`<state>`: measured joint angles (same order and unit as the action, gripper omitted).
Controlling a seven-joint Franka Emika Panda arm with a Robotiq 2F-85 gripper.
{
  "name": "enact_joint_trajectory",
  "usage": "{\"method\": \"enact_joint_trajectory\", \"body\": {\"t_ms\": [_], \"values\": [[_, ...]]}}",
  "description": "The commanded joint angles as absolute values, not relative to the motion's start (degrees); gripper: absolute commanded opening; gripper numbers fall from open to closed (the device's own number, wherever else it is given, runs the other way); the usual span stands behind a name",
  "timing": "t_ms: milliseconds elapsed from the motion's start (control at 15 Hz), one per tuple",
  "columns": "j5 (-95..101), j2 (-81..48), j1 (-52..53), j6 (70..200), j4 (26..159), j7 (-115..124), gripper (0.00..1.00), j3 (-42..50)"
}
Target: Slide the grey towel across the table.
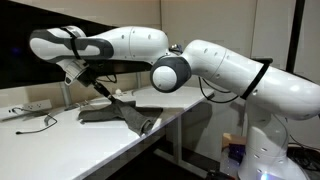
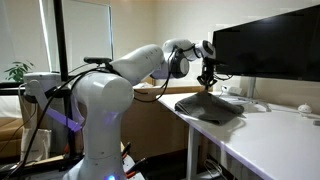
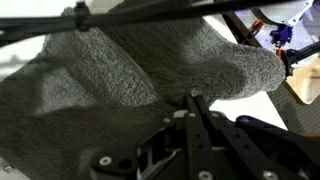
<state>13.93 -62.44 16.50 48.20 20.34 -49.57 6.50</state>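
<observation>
- Gripper (image 1: 110,95) closed, pinching a raised fold of grey towel (image 1: 118,113).
- Towel rumpled on table (image 1: 60,138) near its end, one corner over front edge.
- Bare top beyond towel; loose cable (image 1: 38,123) further along.
- Monitor (image 2: 265,45) stands close behind towel.

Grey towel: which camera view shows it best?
An exterior view: the grey towel lies whole, outline clear. In an exterior view past the arm it looks rumpled; the wrist view crops its edges.
</observation>
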Motion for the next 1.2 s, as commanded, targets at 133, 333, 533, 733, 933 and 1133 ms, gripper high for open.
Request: {"method": "enact_joint_trajectory", "body": {"t_ms": [133, 333, 533, 733, 933, 1133], "values": [[13.3, -62.6, 10.2, 47.3, 20.3, -45.4, 0.03, 8.8], [12.3, -62.8, 3.4, 47.4, 20.4, -42.6, 0.04, 9.7], [12.1, -63.1, -4.2, 47.5, 20.4, -41.1, 0.03, 10.5], [12.1, -63.7, -12.2, 47.7, 20.4, -40.3, 0.03, 11.3], [12.4, -62.4, -20.7, 49.3, 23.2, -38.7, 0.04, 10.3], [11.6, -62.6, -29.0, 49.8, 22.7, -37.8, 0.03, 10.4]]}}
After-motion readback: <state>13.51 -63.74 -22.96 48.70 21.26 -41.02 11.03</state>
